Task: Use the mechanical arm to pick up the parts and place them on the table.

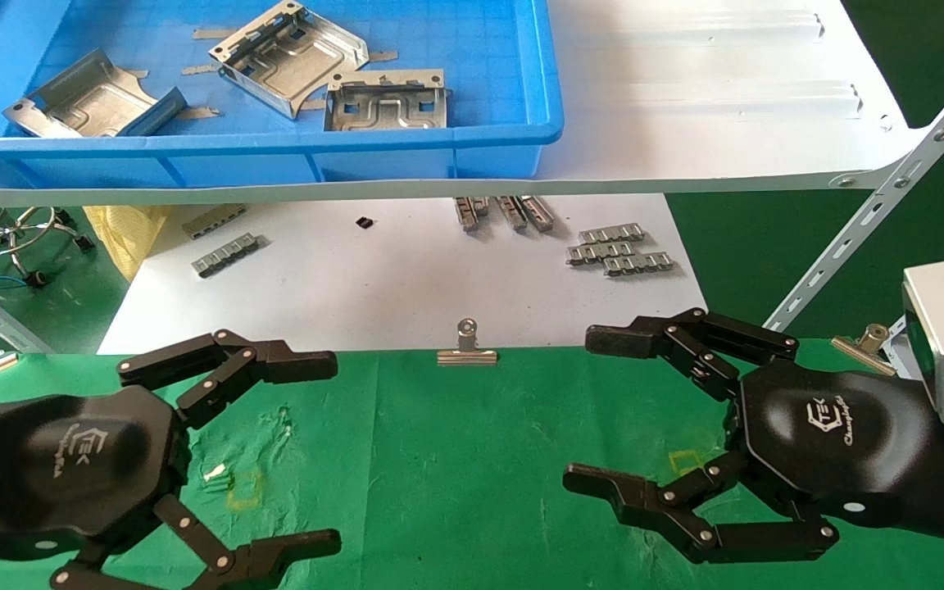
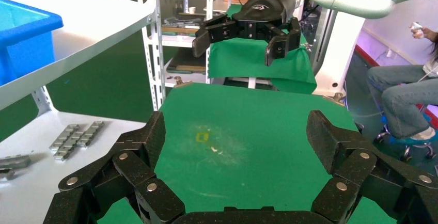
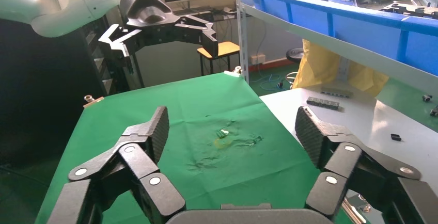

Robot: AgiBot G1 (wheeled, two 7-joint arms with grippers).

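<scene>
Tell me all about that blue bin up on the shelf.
The blue plastic bin is a shallow rectangular tray with a gridded floor and rolled rim. It sits flat on the white shelf board, above the green table. Three silvery sheet-metal brackets lie loose inside, with a few thin strips. Neither hand touches it.

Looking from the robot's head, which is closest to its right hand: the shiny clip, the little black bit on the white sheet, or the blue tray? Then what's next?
From the right hand, open over the green cloth:
1. Silver binder clip, at the cloth's far edge, toward the robot's left.
2. Small black piece, farther back on the white sheet.
3. Blue tray, up on the white shelf, farthest.
</scene>
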